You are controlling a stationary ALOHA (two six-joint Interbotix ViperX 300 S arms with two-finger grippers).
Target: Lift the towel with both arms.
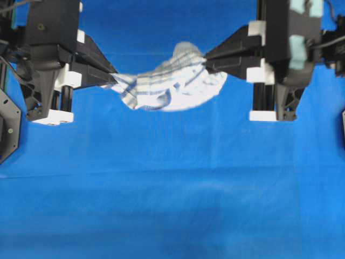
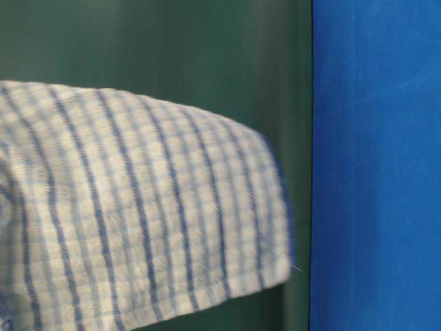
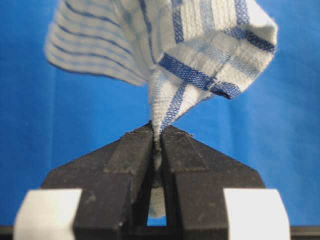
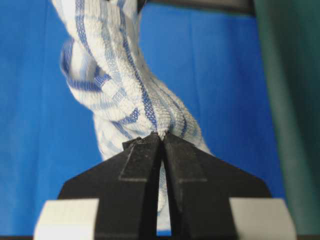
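The towel (image 1: pixel 170 86), white with blue and pale blue checks, hangs stretched between my two grippers high over the blue tablecloth (image 1: pixel 172 189), sagging in the middle. My left gripper (image 1: pixel 114 75) is shut on its left corner; the cloth (image 3: pixel 200 50) fans out from the pinched fingertips (image 3: pixel 157 131). On the other side my right gripper (image 1: pixel 205 59) is shut on the opposite corner, and a twisted bunch of towel (image 4: pixel 125 85) rises from the tips (image 4: pixel 161 135). In the table-level view the towel (image 2: pixel 138 207) fills the left half, off the table.
The plain blue tablecloth covers the whole table under the arms. A dark green wall (image 2: pixel 207 55) stands behind the towel in the table-level view. Black arm bases sit at the far left (image 1: pixel 8 124) and far right (image 1: pixel 342 129) edges.
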